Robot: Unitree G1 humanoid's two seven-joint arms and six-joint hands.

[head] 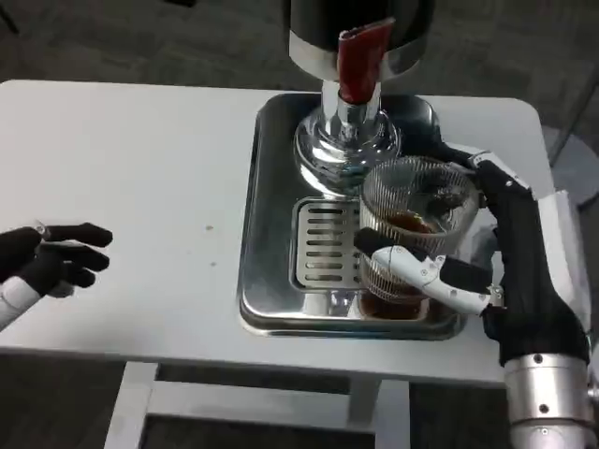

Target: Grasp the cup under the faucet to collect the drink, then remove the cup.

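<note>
While the right robot hand [468, 271] grasps the ribbed cup [412, 234], the left robot hand [51, 257] lies released, fingers apart.

Wide bare counter [140, 159] between the left hand [51, 257] and the steel tray [267, 281], open for a pass across. Close quarters on the tray: faucet [360, 61] and chrome dispenser base [342, 154] just behind and above the glass cup [412, 210], right hand [449, 276] wrapped round its front and right side. Slotted grate [323, 243] showing left of the cup, its right half covered.
</note>
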